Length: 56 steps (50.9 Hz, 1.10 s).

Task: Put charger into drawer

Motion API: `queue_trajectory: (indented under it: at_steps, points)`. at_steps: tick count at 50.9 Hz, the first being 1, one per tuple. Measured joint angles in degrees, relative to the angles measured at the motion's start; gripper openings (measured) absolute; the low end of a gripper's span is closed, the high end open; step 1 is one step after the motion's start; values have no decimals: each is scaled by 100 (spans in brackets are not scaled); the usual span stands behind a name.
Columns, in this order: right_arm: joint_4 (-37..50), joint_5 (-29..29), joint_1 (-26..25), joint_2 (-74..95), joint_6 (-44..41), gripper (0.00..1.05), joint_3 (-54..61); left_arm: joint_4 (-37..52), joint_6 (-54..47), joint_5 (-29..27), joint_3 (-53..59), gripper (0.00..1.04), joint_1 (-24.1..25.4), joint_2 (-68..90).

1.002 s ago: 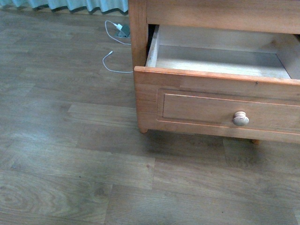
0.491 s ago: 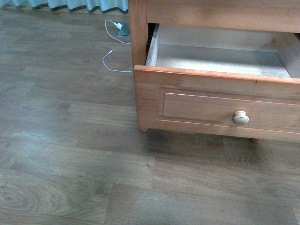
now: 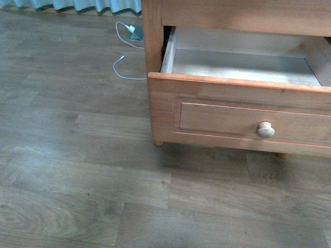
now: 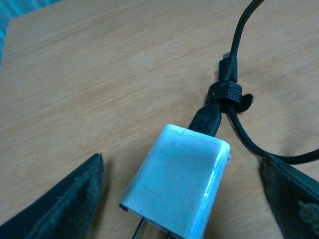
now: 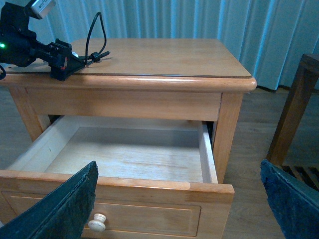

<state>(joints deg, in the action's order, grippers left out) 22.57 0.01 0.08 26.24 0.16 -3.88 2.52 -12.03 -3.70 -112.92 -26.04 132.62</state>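
The charger (image 4: 174, 186), a small white plug adapter with a black cable (image 4: 238, 45) bound by a black tie (image 4: 227, 93), lies flat on the nightstand's wooden top. My left gripper (image 4: 180, 164) is open and low over it, one finger (image 4: 65, 204) on each side of the adapter, not touching it. The right wrist view shows that left gripper (image 5: 64, 63) at the top's left end, near its front edge, with the cable loop (image 5: 94, 32) standing up beside it. The drawer (image 3: 232, 116) is pulled out, its pale interior (image 5: 124, 154) bare. My right gripper (image 5: 178, 167) hangs open in front of and above the drawer.
A white charger with a thin white cable (image 3: 129, 33) lies on the floor beside the nightstand (image 5: 159, 57). The drawer's round knob (image 3: 266, 130) faces me. A dark wooden frame (image 5: 294, 114) stands next to the nightstand, with blue curtains (image 5: 199, 20) behind.
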Motion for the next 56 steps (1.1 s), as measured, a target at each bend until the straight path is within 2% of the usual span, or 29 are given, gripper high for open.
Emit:
queue_trajectory:
  at_steps: [11, 18, 30, 37, 47, 56]
  points:
    - [2, 0, 0, 0, 2, 97, 0, 0, -24, -74, 0, 62, 13, 2]
    - [2, 0, 0, 0, 2, 97, 0, 85, -15, -83, 37, 43, 20, 2]
    - [2, 0, 0, 0, 2, 97, 0, 557, 247, 151, 667, 41, 44, -337]
    - [2, 0, 0, 0, 2, 97, 0, 935, 424, 809, 1803, 41, -2, -1250]
    - [0, 0, 0, 0, 2, 97, 0, 1126, 428, 1307, 3220, 41, -245, -2234]
    - [0, -2, 2, 0, 2, 97, 0, 1128, 282, 1279, 3792, 41, -404, -2260]
